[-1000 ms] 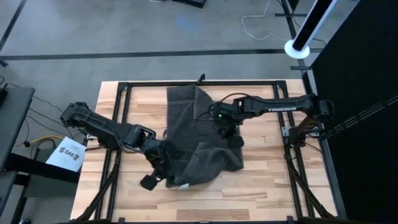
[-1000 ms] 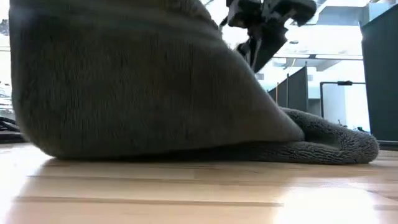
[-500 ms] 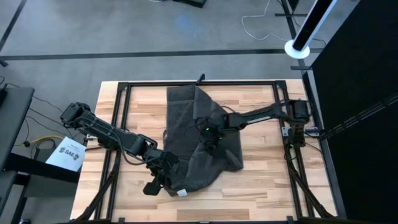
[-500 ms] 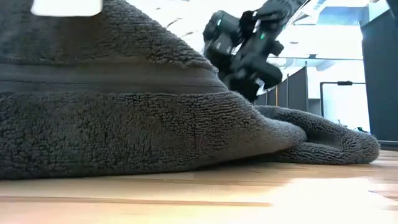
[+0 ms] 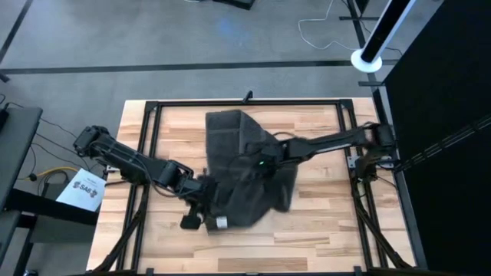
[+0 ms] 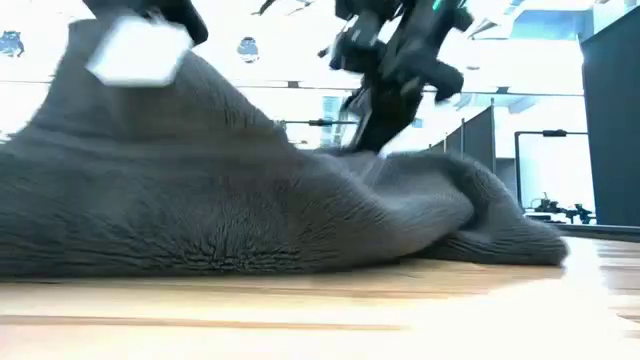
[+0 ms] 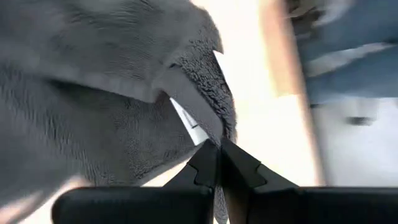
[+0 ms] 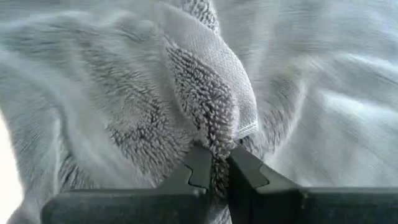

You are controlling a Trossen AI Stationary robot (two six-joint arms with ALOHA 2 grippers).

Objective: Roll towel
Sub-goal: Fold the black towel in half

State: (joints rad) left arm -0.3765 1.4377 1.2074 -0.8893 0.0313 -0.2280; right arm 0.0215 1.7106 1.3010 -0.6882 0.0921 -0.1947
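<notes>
**Both arms hold towel folds; keep the lift even**

The dark charcoal-grey terry cloth towel (image 5: 245, 172) lies bunched across the middle of the pale wooden worktop (image 5: 322, 230). The left gripper (image 7: 219, 163) has its fingers clamped on the corner with the small white label (image 7: 186, 118); the right gripper (image 8: 214, 169) pinches a raised fold mid-cloth. Rolling well likely means moving both holds together (uneven pulls would skew it). Bare wood surrounds the towel; the black frame rail (image 5: 253, 102) runs just beyond its far edge.

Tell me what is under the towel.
The towel lies crumpled on the table, with wood showing all round it. Both tools, left and right, pinch its cloth. Whatever lies beneath the heap is covered.
</notes>
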